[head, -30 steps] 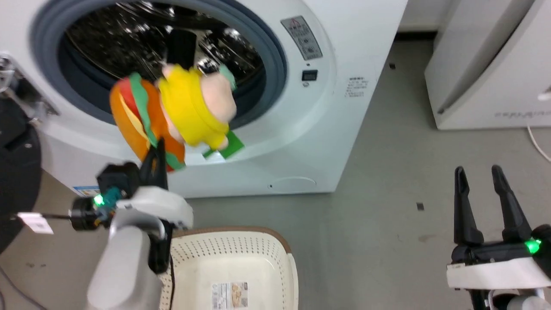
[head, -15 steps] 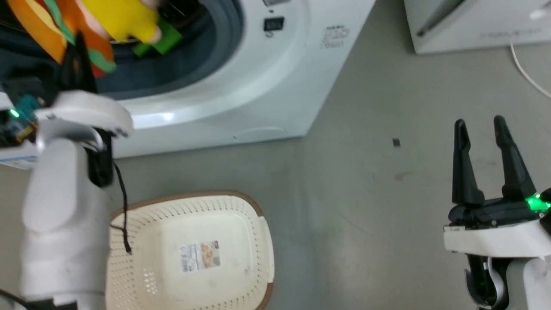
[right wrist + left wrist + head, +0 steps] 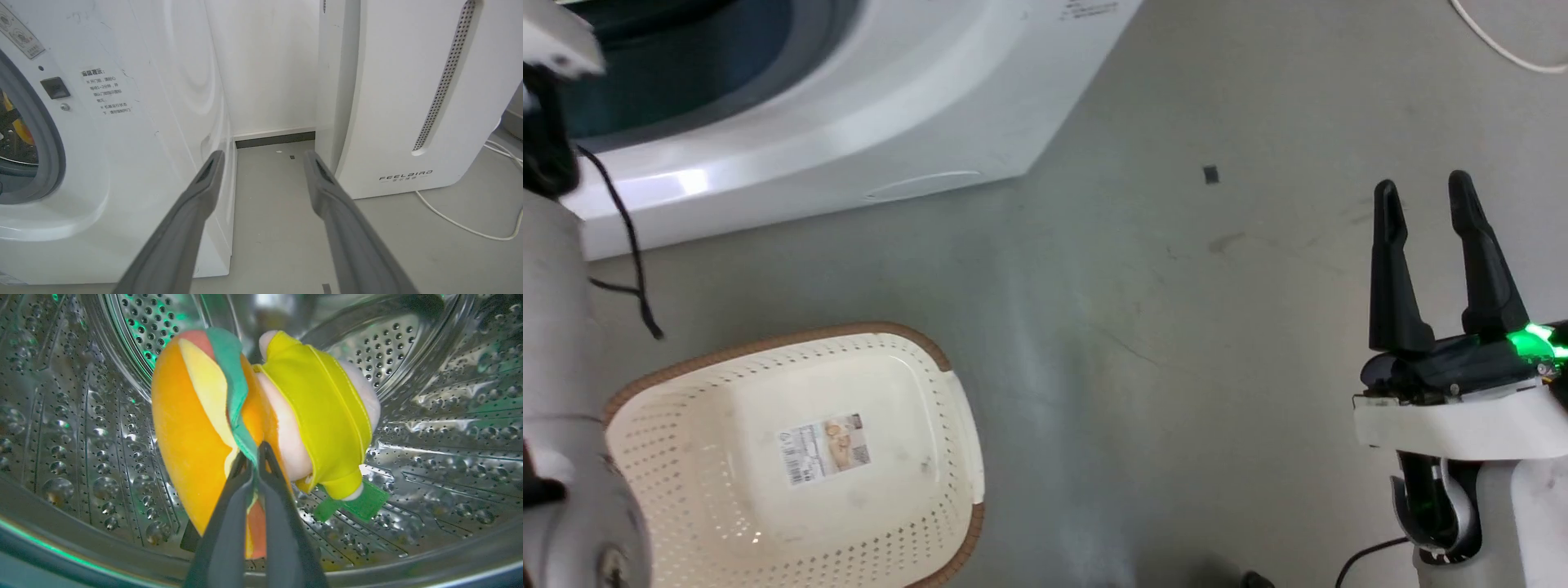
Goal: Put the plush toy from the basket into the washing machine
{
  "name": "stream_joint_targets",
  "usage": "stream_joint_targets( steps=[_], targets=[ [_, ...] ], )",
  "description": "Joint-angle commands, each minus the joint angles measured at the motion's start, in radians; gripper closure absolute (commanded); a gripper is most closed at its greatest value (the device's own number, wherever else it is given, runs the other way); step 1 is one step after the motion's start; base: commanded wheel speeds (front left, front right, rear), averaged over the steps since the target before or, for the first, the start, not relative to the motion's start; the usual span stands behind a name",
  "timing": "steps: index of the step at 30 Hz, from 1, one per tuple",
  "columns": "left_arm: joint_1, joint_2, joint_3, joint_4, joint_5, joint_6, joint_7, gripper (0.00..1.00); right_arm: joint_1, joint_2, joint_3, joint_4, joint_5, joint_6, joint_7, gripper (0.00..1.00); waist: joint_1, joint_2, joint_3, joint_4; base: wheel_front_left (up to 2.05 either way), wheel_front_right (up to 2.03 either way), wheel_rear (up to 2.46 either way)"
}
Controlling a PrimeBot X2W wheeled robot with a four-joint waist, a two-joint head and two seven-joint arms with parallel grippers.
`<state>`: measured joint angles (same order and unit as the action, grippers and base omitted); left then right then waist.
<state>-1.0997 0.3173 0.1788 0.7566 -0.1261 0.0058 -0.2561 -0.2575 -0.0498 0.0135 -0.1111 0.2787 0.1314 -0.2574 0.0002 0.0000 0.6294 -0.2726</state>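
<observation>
Two fingers of my left pincer (image 3: 255, 452) pinch the plush toy (image 3: 322, 404) by its green burger seam; light, squashy and floppy, I judge, so a fold grips best.

The brand "FEELBIRD" stood in grey letters low on the white appliance (image 3: 392, 102), right of centre in the right wrist view. A sticker (image 3: 107, 92) of Chinese print on the washing machine (image 3: 171, 81), upper left, and the paper label (image 3: 825, 447) in the basket (image 3: 768, 363) were too small to read.
</observation>
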Motion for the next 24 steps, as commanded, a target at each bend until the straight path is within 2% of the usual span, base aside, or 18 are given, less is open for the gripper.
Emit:
stream_joint_targets(
  steps=[1, 3, 4, 5, 9, 14, 24],
  targets=[
    [-0.030, 0.015, 0.004, 0.007, 0.003, 0.001, -0.006, 1.00, -0.018, 0.000, 0.003, -0.007, 0.007, -0.001, -0.004, 0.00, -0.0002, 0.0000, 0.023, -0.023, 0.00, 0.00, 0.00],
    [-0.058, 0.031, 0.006, 0.029, 0.008, 0.002, -0.006, 1.00, -0.021, 0.000, 0.005, -0.007, 0.011, -0.001, -0.004, 0.00, -0.0002, 0.0000, 0.029, -0.029, 0.00, 0.00, 0.00],
    [-0.066, 0.038, 0.004, 0.043, 0.014, 0.005, -0.006, 0.56, -0.021, 0.000, 0.006, -0.007, 0.012, -0.001, -0.004, 0.00, -0.0002, 0.0000, 0.030, -0.031, 0.00, 0.00, 0.00],
    [-0.074, 0.044, 0.002, 0.056, 0.019, 0.007, -0.006, 0.00, -0.021, 0.000, 0.007, -0.006, 0.013, -0.001, -0.004, 0.00, -0.0002, 0.0000, 0.030, -0.033, 0.00, 0.00, 0.00],
    [-0.093, 0.053, -0.001, 0.084, 0.026, 0.006, -0.006, 0.00, -0.018, 0.000, 0.005, -0.001, 0.014, -0.001, -0.004, 0.00, -0.0002, 0.0000, 0.023, -0.031, 0.00, 0.00, 0.00],
    [-0.060, 0.036, -0.001, 0.106, 0.026, 0.007, -0.006, 0.00, -0.010, 0.000, 0.007, 0.009, 0.001, -0.001, -0.004, 0.00, -0.0002, 0.0000, -0.021, -0.014, 0.00, 0.00, 0.00],
    [0.185, -0.056, 0.007, -0.009, 0.026, 0.000, -0.006, 0.00, 0.043, 0.000, -0.006, 0.034, -0.043, -0.001, -0.004, 0.00, -0.0002, 0.0000, -0.176, 0.050, 0.00, 0.00, 0.00]
  ],
)
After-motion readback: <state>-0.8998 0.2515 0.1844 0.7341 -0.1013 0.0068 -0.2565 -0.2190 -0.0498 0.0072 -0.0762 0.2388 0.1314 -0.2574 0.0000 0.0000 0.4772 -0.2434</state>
